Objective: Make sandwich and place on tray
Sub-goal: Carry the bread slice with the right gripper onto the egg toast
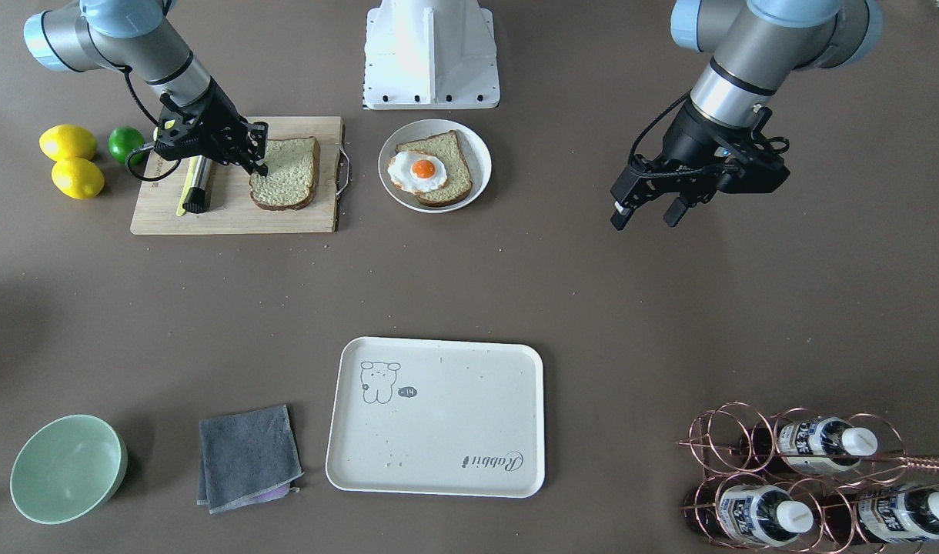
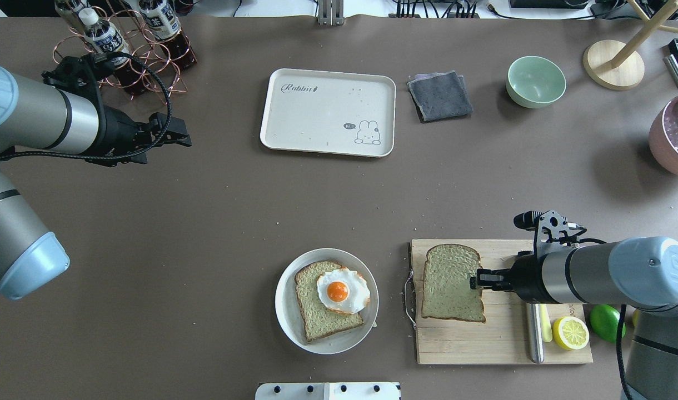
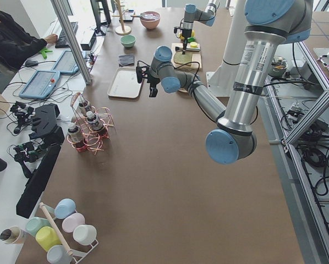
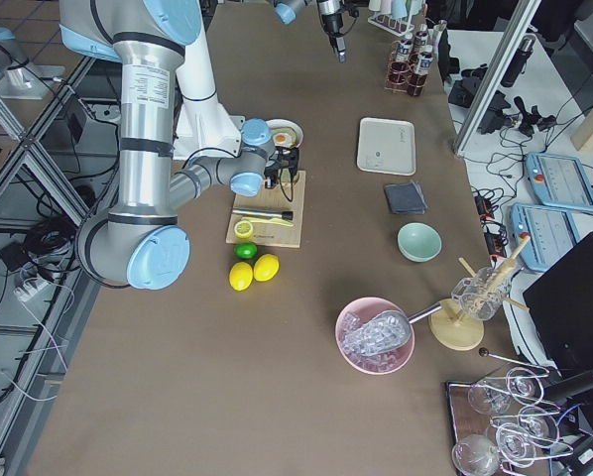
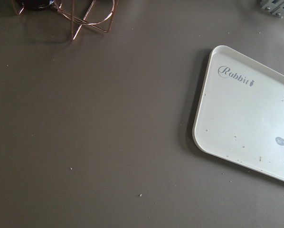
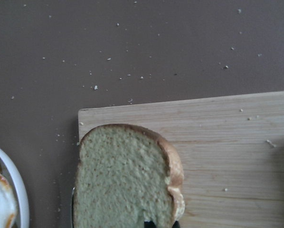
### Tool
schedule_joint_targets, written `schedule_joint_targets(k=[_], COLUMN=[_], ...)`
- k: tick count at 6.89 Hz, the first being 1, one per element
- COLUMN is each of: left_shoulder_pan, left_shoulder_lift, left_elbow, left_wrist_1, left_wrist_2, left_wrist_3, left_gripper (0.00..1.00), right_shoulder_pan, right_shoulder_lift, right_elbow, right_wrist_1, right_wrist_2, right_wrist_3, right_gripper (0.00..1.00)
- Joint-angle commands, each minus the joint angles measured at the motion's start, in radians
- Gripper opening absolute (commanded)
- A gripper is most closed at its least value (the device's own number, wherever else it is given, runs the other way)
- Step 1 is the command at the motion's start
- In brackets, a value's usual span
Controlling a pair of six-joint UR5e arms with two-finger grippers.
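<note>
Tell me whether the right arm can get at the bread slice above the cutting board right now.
Yes: the right hand already holds the bread slice above the cutting board.

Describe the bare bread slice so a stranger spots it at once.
Find the wooden cutting board beside the lemons. The pale bread slice is held just above it, bare on top. The other slice sits on the round white plate under a fried egg.
</note>
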Motion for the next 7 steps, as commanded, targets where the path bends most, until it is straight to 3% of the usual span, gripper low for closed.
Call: schedule_joint_targets(k=[1,3,5,7], left_shoulder_pan=[0.000,0.000,0.006,0.021], left_shoulder_lift=[-0.001,-0.001,0.001,0.001], left_elbow=[0.003,0.003,0.003,0.006], left_wrist_1=[0.000,0.000,-0.001,-0.001], left_wrist_2=[0.000,0.000,0.021,0.035], left_wrist_3=[0.000,-0.002,-0.009,-0.021], left_gripper=[0.97,0.97,0.97,0.97], right_shoulder_pan=[0.019,-0.011,-0.125,-0.154], right_shoulder_lift=[0.077,0.211,0.329,0.374], right_elbow=[0.037,-0.008,-0.076,-0.134], right_wrist_1=[0.002,0.002,0.000,-0.001], right_wrist_2=[0.052,0.040,-0.099,-0.127], right_wrist_3=[0.008,0.008,0.006,-0.003], right_gripper=[0.00,0.00,0.00,0.00])
